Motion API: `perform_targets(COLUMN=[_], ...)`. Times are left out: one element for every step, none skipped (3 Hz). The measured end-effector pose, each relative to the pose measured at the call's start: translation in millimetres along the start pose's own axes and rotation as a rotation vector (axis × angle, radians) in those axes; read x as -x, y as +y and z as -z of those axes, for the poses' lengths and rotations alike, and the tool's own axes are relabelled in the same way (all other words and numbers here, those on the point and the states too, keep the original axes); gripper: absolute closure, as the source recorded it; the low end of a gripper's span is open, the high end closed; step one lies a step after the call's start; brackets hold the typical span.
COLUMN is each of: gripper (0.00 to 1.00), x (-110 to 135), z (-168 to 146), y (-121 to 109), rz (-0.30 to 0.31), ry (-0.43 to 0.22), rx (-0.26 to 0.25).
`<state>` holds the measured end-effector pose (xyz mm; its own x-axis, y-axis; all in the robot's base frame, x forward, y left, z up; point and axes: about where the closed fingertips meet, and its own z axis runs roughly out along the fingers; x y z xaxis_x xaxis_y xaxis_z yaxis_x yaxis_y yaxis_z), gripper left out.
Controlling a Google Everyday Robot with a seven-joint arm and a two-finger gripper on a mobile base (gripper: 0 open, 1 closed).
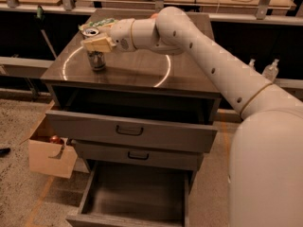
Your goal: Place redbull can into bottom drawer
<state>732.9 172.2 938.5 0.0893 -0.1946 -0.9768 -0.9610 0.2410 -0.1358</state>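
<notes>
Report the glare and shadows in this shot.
Camera view: a bright ring-shaped reflection arcs across the glossy dark cabinet top; the slim silver-and-blue metal redbull can glints at its lid, the cream gripper at its upper part; the open top drawer holds deep shadow; the deep grey-brown bottom drawer is dimly lit.
</notes>
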Motion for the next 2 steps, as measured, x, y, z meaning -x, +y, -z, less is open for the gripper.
perform_targets(gripper=[0.95, 1.00], x=[10.8, 9.1], z=[36.6, 74.5], y=[3.8, 32.4], rz=[0.035, 0.009], ry=[-0.016, -0.074], rx=[-0.012, 0.039])
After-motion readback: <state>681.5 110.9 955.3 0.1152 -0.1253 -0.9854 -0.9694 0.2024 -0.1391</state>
